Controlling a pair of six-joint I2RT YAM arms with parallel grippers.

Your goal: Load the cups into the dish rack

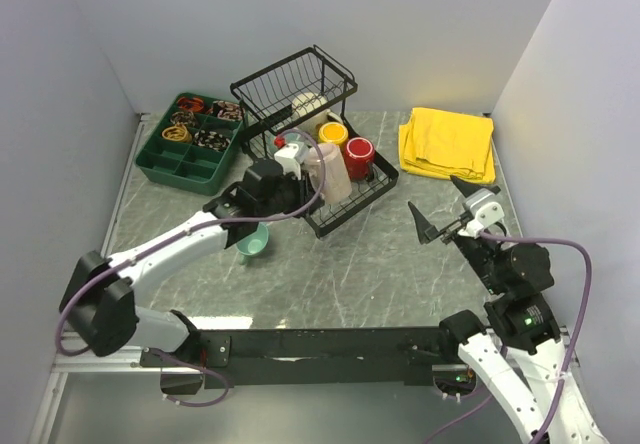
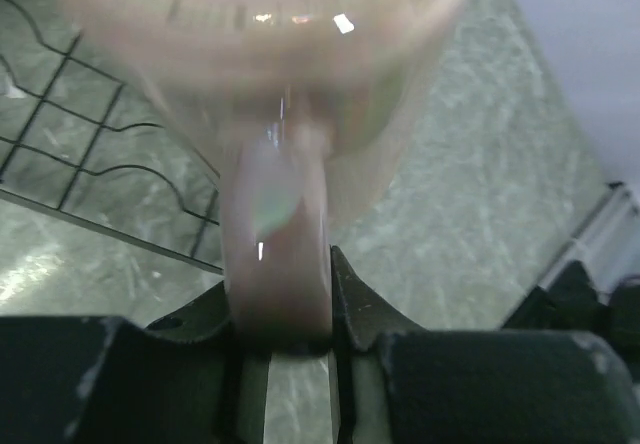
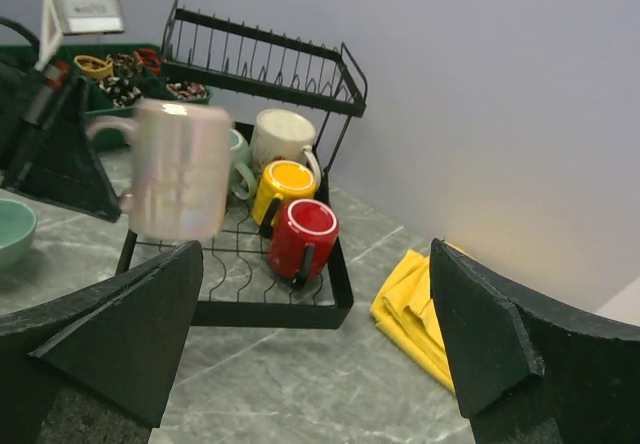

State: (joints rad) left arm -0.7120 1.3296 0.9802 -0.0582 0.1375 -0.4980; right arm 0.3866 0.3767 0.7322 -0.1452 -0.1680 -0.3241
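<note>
left hand (image 2: 285,299) pinches handle of pale pink mug (image 1: 330,172), upside down over flat tray of dish rack (image 1: 352,211) | right hand (image 1: 436,194) spread wide, holding nothing, well apart above surface (image 1: 380,264) | 4 in rack: red mug (image 1: 358,151), yellow mug (image 1: 333,132), cream mug (image 1: 305,102), grey-green mug (image 3: 238,162) | teal mug (image 1: 253,242) on surface near rack

Pink mug (image 1: 328,171) upside down above black rack (image 3: 270,314); yellow mug (image 3: 283,189), red mug (image 3: 303,236) inside

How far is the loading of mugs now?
Done: red mug, yellow mug, cream mug and grey-green mug sit in the rack. In hand: left tool holds the pink mug by its handle at the rack. Left: teal mug on the table.
</note>
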